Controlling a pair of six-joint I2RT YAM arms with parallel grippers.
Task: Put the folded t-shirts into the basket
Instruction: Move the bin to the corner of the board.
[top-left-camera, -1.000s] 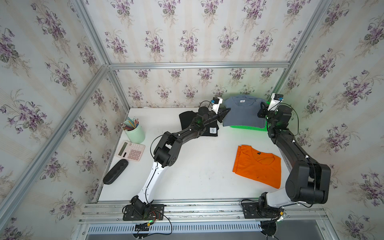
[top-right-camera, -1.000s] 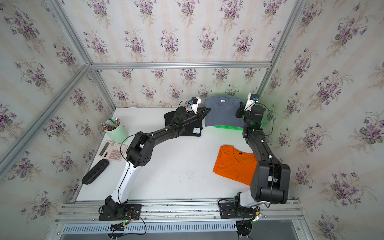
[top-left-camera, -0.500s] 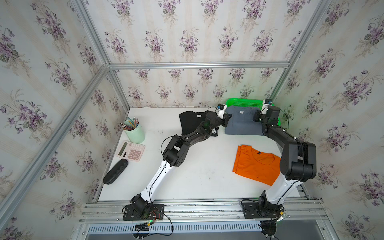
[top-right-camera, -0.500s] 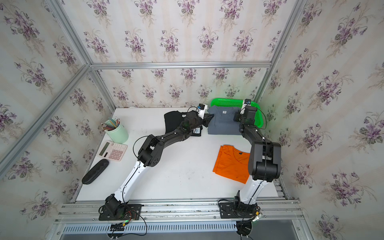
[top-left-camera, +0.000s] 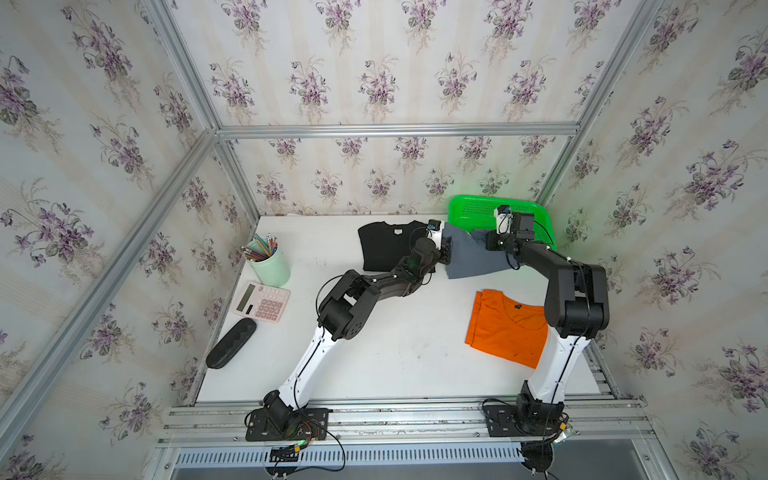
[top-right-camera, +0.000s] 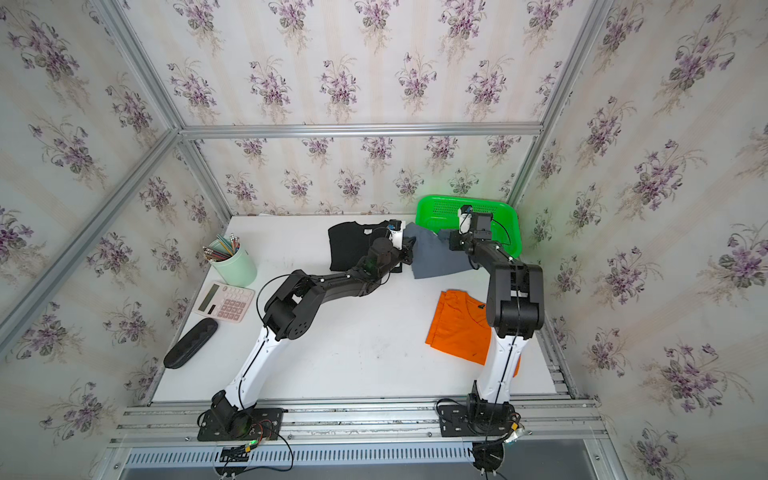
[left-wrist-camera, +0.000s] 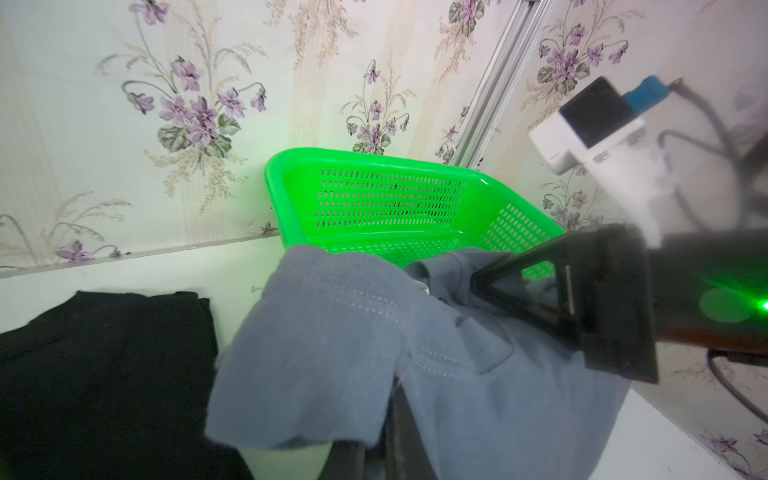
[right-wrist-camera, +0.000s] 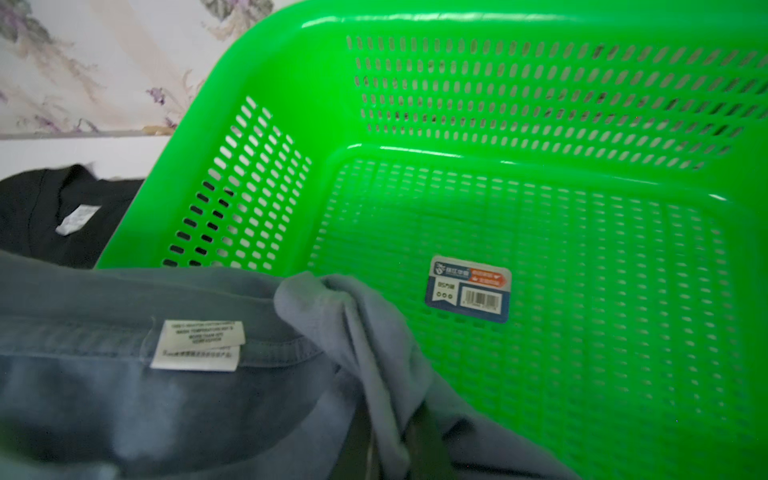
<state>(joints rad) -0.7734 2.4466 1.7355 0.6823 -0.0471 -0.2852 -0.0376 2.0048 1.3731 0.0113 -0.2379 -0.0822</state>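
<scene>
Grey tee (top-left-camera: 473, 259) sagged back since a second ago, now hangs over basket (top-left-camera: 469, 208) near rim | left end effector (top-left-camera: 448, 249) and right end effector (top-left-camera: 485, 243) both clamped on it | I read basket empty; carry forward.

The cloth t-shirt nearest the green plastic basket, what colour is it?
The folded cloth t-shirt is plain slate grey-blue, clearest in the right wrist view.

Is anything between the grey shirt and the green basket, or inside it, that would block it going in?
Nothing visible. The left gripper and right gripper hold the grey tee with its edge over the basket rim. Inside is only a sticker; the black tee lies aside.
</scene>
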